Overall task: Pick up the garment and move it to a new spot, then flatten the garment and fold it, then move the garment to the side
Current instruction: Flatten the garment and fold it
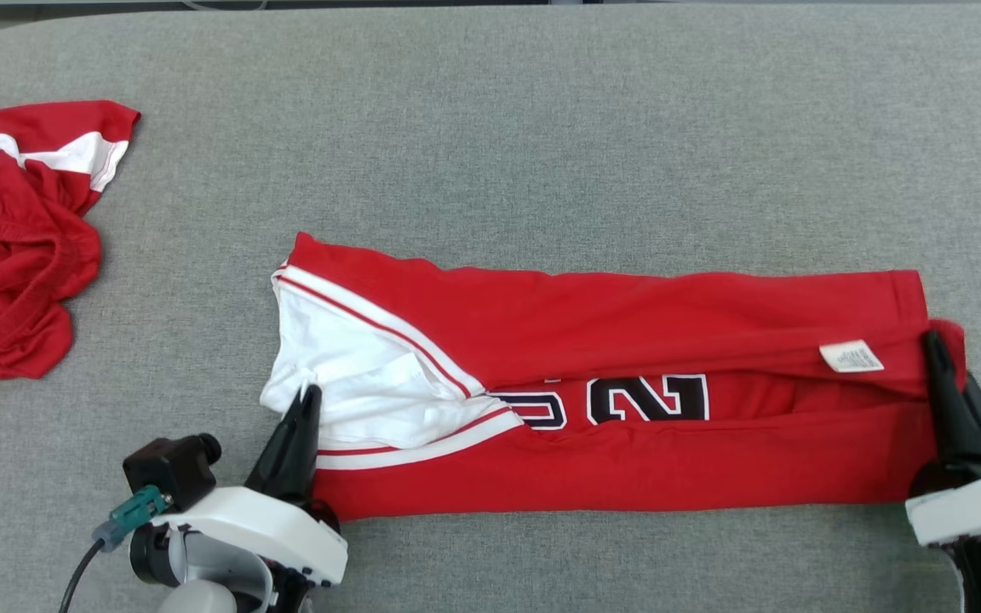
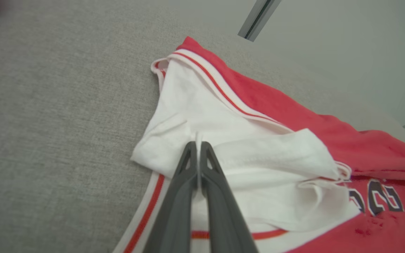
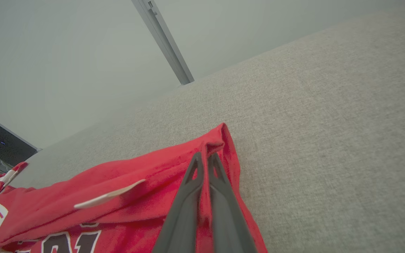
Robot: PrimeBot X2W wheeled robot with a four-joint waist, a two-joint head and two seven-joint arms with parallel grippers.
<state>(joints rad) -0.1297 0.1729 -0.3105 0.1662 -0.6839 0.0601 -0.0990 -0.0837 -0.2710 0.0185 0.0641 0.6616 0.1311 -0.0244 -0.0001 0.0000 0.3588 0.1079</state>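
Your grey worktop (image 1: 490,128) carries the garment (image 1: 627,460), a red jersey with white trim. It lies as a long band across the near middle. Its long axis runs side to side in front of you, from your left to your right. That axis is what the coming move turns on. I judge the fold is part done, with both long edges laid over towards the middle. The next fold probably brings one short end over to the other, along that axis.

A second red and white garment (image 1: 14,255) sits crumpled well apart at the far left, cut by the frame edge.

You have an arm at each end, so neither is nearer to the whole. Your left hand (image 1: 307,400) is closed on the white cloth at the left end, fingers pointing away from you. The left wrist view shows a thin ridge of white pinched between the fingers of the left hand (image 2: 198,146). Your right hand (image 1: 933,340) is closed on the red hem at the right end. The right wrist view shows the corner bunched at the tips of the right hand (image 3: 205,156).

You cannot tell how many layers either hand holds. The right wrist is cut off at the frame's lower right. A white label (image 1: 851,356) pokes out near the right end. The black number (image 1: 648,398) is partly hidden under the folded edges and the white flap.
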